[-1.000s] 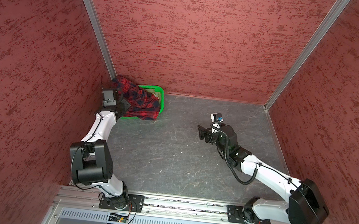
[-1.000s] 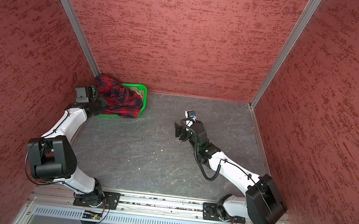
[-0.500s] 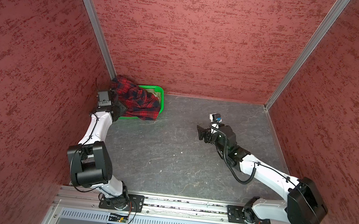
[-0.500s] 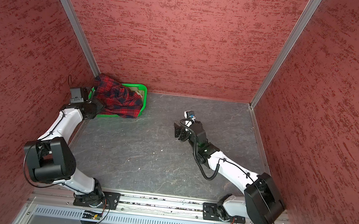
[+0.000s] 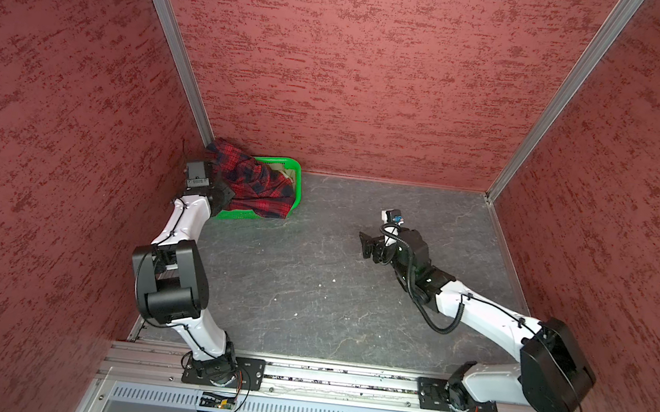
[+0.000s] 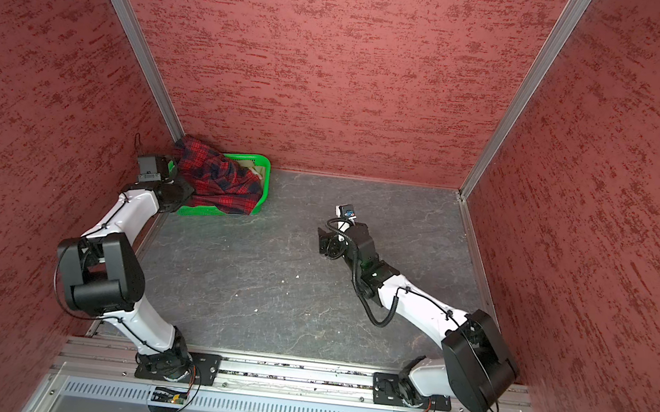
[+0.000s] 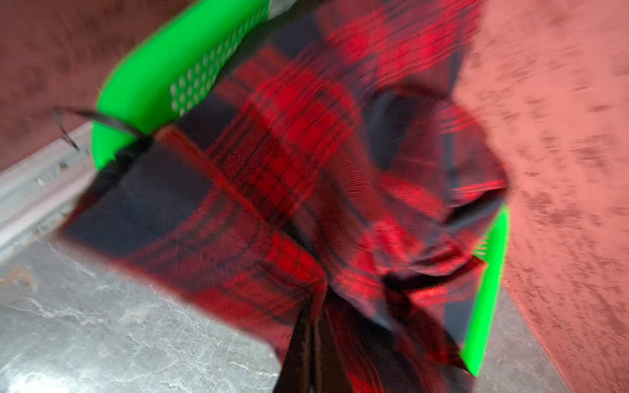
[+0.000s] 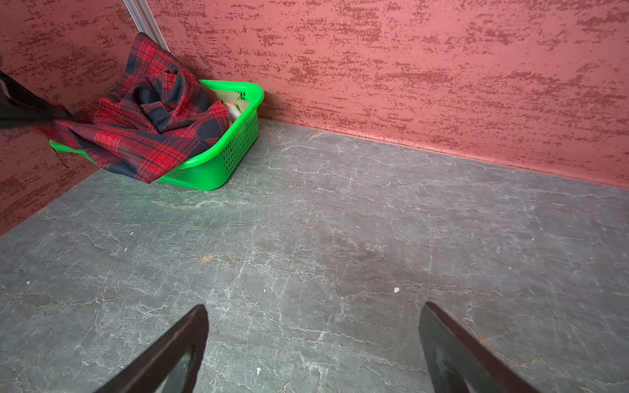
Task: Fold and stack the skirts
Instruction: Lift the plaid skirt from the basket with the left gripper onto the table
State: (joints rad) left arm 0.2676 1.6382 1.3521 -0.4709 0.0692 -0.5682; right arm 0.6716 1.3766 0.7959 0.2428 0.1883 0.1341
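Note:
A red-and-navy plaid skirt (image 5: pixel 257 185) (image 6: pixel 217 185) is heaped on the green basket (image 5: pixel 298 183) (image 6: pixel 266 183) in the far left corner and spills over its near rim. My left gripper (image 7: pixel 311 326) is shut on a fold of this skirt (image 7: pixel 289 170) at the basket's left end. Its dark fingers (image 8: pixel 34 114) pinch the skirt's edge (image 8: pixel 153 126) in the right wrist view. In both top views the dark left jaws show beside the wrist, against the plaid. My right gripper (image 5: pixel 368 246) (image 6: pixel 322 242) (image 8: pixel 313 326) hangs open over the bare floor at mid right, holding nothing.
Pale cloth (image 8: pixel 235 102) lies inside the basket (image 8: pixel 238 143) under the plaid. The basket stands against the back wall and the left wall's metal post (image 5: pixel 170 44). Grey stone floor (image 5: pixel 311 288) stretches between the arms. Red walls close in three sides.
The left wrist has shifted back towards the left wall beside the basket, and its jaws now pinch the plaid skirt's edge. The right arm has barely moved.

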